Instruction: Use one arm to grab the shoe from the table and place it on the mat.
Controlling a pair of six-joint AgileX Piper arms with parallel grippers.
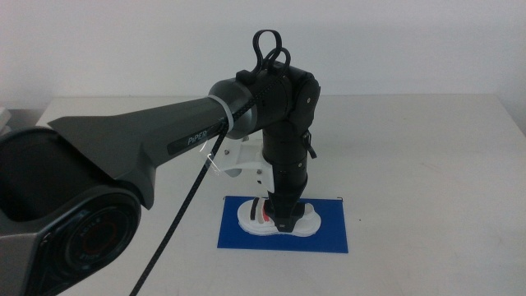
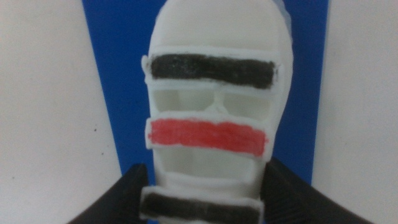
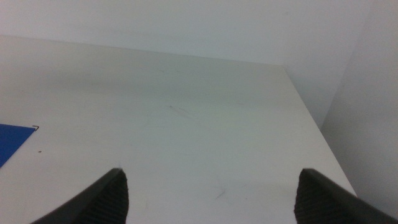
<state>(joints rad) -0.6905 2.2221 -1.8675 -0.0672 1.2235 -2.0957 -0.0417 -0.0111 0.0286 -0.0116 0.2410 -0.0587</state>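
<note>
From the middle camera I see the arm (image 1: pixel 164 140) reaching in from the left and bending down over the mat (image 1: pixel 329 234), which lies flat on the surface (image 1: pixel 427 164). The left pincer (image 1: pixel 284 220) points straight down onto the shoe (image 1: pixel 306 222) — the shoe lies on the mat, its white sole showing on both sides of the pincer and a bit of red strap beside it.

On the left wrist camera the shoe (image 2: pixel 214 93) fills my view, lengthwise on the blue mat (image 2: pixel 118 74). The left pincer (image 2: pixel 202 202) has a dark jaw on each side of the shoe at the black strap nearest it; the jaws are opening, letting go of the shoe.

On the right wrist camera the right pincer (image 3: pixel 208 196) hangs spread wide over bare surface (image 3: pixel 186 112), with a corner of the mat (image 3: pixel 11 142) off to one side — well apart from it.
</note>
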